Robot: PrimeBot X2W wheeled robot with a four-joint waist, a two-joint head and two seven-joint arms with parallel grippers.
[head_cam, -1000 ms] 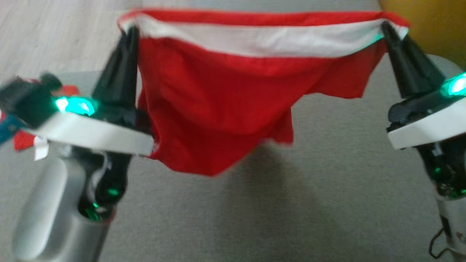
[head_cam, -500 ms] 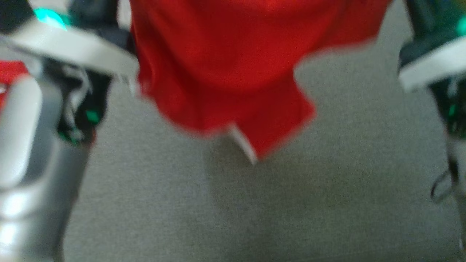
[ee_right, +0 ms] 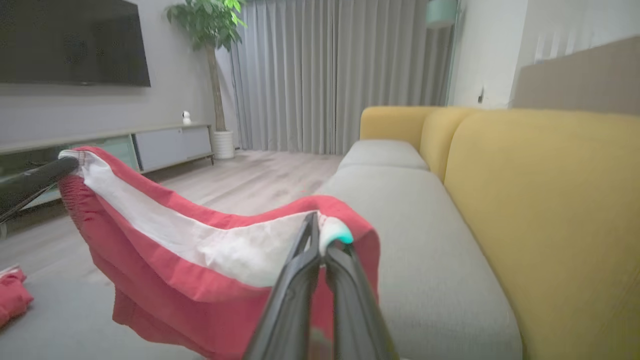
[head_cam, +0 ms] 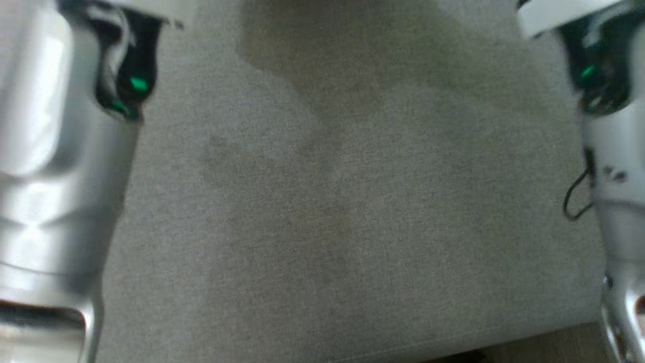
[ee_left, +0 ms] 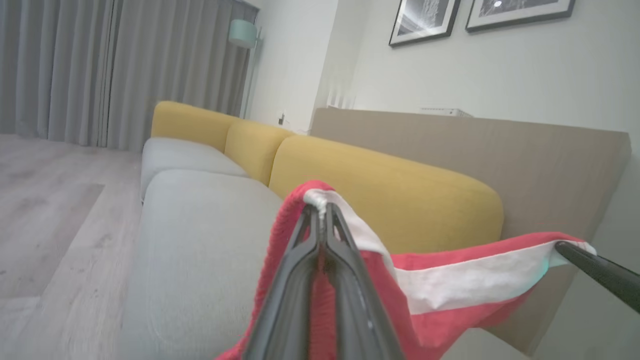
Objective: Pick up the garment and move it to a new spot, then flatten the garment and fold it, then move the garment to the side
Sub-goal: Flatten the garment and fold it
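The garment (ee_left: 450,280) is red with a white band along its upper edge, and it hangs stretched in the air between my two grippers. In the left wrist view my left gripper (ee_left: 320,210) is shut on one end of that band, and the other arm's dark finger (ee_left: 595,270) pinches the far end. In the right wrist view my right gripper (ee_right: 320,227) is shut on the garment (ee_right: 200,250), which sags toward the left arm's fingers (ee_right: 35,180). The head view has my left forearm (head_cam: 45,151) and right forearm (head_cam: 609,166) over the grey cushion (head_cam: 342,201).
A grey sofa seat (ee_right: 415,225) with yellow backrests (ee_right: 550,210) runs beside the garment. Another red cloth (ee_right: 12,300) lies on the grey surface at the lower left. The cushion's front edge (head_cam: 453,343) is near. Wooden floor (ee_left: 45,210), curtains, a TV and a plant stand beyond.
The head view's whole picture has shifted, so the camera has moved. The garment and both grippers have passed out over its top edge, leaving the forearms and cushion.
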